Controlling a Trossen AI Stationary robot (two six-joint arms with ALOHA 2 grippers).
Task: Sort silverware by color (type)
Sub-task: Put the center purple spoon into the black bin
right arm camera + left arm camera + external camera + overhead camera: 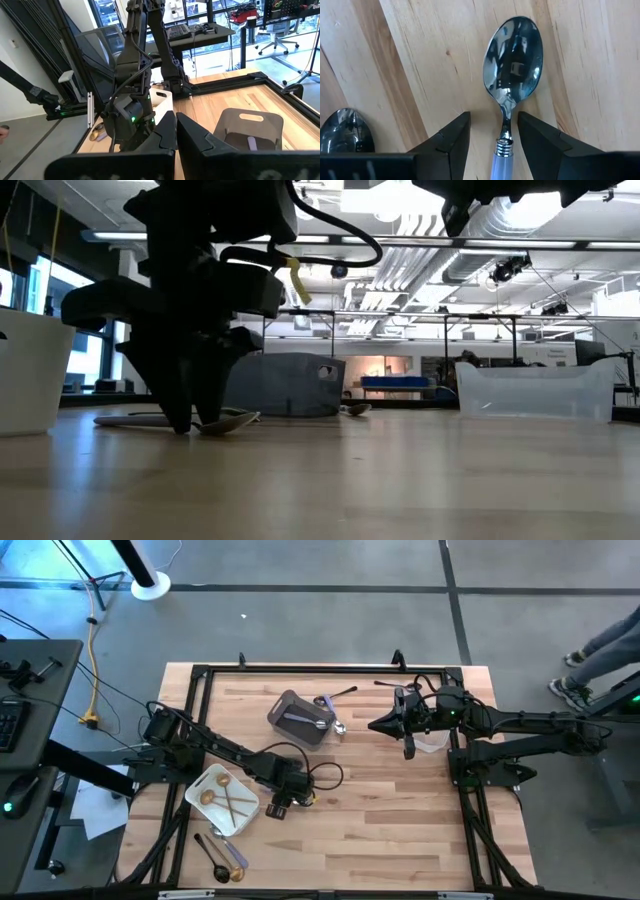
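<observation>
High view, looking down on your table: the white tray [196, 792] holds gold pieces [232, 799], the grey bin [285, 703] a lilac-handled one [304, 721], while the clear tub [432, 743] sits half hidden under the right arm, contents unreadable. Your left gripper [494, 131] stands open, fingers straddling the neck of a lilac-handled spoon [512, 65] flat on the wood; a second bowl [346, 131] is cut off beside it. Your right gripper [176, 131] hangs clenched, empty, above the tub.
</observation>
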